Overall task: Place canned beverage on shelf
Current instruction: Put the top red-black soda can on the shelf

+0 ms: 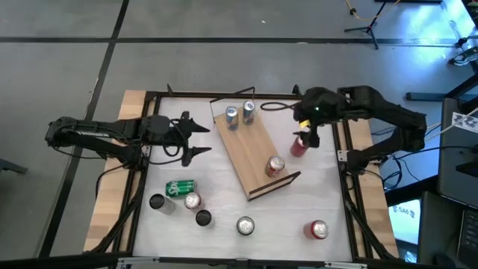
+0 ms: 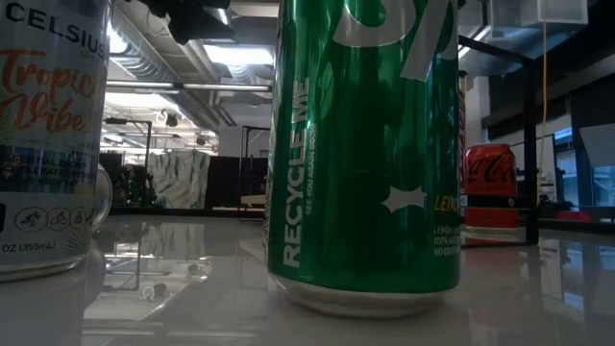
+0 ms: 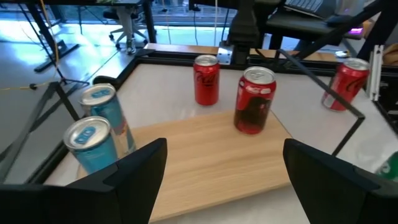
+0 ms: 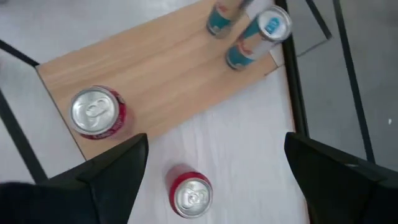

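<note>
The right gripper (image 1: pixel 308 136) is held above a red cola can (image 1: pixel 299 146) standing on the table just beside the shelf (image 1: pixel 250 153), fingers spread wide and nothing pinched, seemingly lined up for a grab from above. Three cans are already parked on the shelf: two teal-and-silver cans (image 1: pixel 239 114) at one end, a red can (image 1: pixel 275 165) near the other. The left gripper (image 1: pixel 196 138) is moving beside the shelf, also spread and empty. More cans are left standing on the table, a green can (image 1: pixel 180 187) among them.
</note>
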Action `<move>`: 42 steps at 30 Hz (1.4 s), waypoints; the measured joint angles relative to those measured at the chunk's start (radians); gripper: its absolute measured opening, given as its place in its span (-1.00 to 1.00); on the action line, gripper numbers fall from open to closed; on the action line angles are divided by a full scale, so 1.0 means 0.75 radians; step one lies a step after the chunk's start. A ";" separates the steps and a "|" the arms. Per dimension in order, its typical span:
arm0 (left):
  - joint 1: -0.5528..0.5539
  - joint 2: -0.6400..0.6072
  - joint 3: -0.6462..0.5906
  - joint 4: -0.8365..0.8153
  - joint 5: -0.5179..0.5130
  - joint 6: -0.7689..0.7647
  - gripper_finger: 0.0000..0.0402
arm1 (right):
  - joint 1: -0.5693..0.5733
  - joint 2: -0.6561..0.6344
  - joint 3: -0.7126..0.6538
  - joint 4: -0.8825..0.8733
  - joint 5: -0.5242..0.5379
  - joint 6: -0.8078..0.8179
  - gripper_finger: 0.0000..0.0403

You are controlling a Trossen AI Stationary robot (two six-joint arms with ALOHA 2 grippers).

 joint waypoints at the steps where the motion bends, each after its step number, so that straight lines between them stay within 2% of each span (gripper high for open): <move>1: -0.008 0.000 0.000 0.000 0.000 -0.005 0.55 | -0.012 -0.005 0.000 -0.010 -0.006 -0.003 0.85; 7: -0.099 0.003 0.000 0.013 -0.009 -0.038 0.55 | -0.104 -0.041 -0.050 -0.044 -0.074 -0.041 0.85; 14: -0.211 0.073 0.000 0.059 -0.137 -0.038 0.55 | -0.212 -0.160 -0.292 0.062 -0.106 -0.067 0.85; 21: -0.264 0.182 0.000 0.201 -0.148 -0.038 0.55 | -0.284 -0.244 -0.528 0.089 -0.178 -0.067 0.85; 26: -0.300 0.250 -0.001 0.323 -0.148 -0.038 0.55 | -0.283 -0.269 -0.673 0.170 -0.255 -0.066 0.85; 42: -0.318 0.409 -0.001 0.420 -0.149 -0.038 0.55 | -0.281 -0.269 -1.033 0.418 -0.246 -0.069 0.85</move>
